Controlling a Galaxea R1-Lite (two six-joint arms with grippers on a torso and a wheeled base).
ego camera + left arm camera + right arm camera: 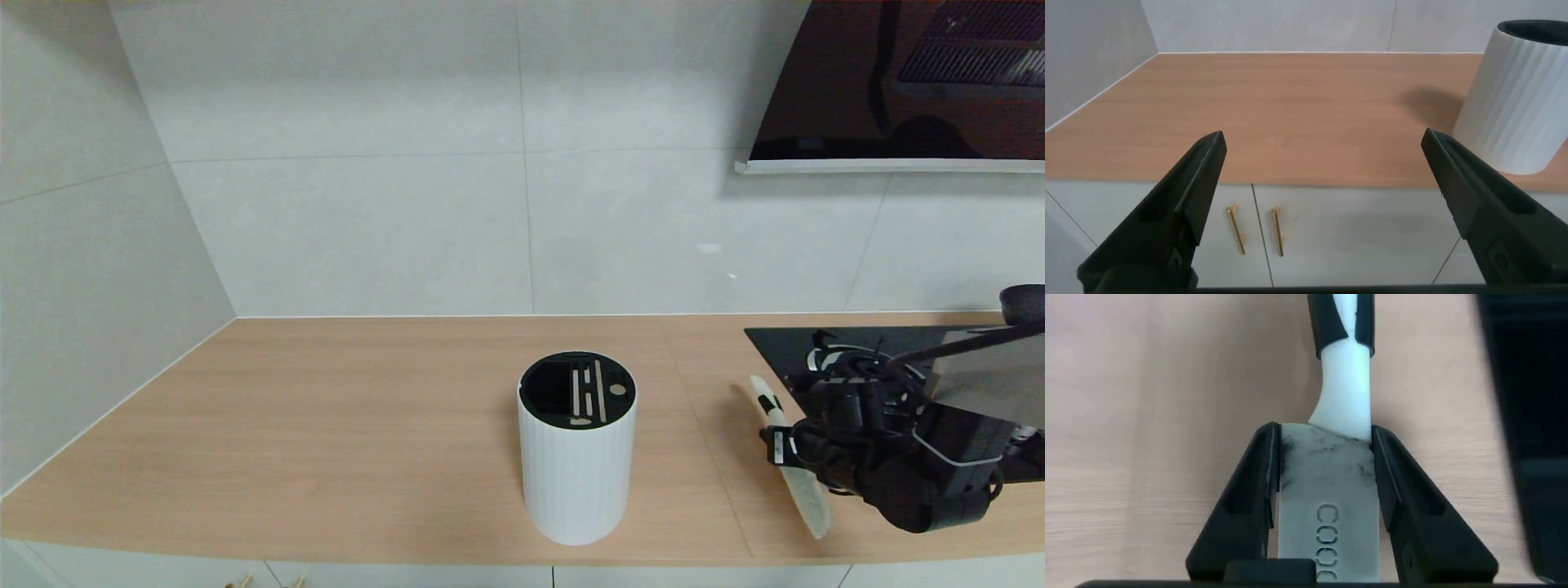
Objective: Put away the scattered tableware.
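A white knife (pixel 806 500) with a white-and-black handle is held just above the right of the wooden counter (pixel 367 408), beside the cooktop. My right gripper (pixel 788 453) is shut on its blade near the handle; in the right wrist view the black fingers (pixel 1266 482) press against both edges of the knife (pixel 1331 498). A white ribbed knife holder (pixel 577 457) with a black slotted top stands upright mid-counter. My left gripper (pixel 1321 143) hangs open and holds nothing, in front of the counter's edge, to the left of the holder (pixel 1523 98).
A black cooktop (pixel 784 343) fills the right rear of the counter, under a dark range hood (pixel 898 82). Tiled walls close off the back and left. Cabinet doors with gold handles (pixel 1234 230) sit below the counter.
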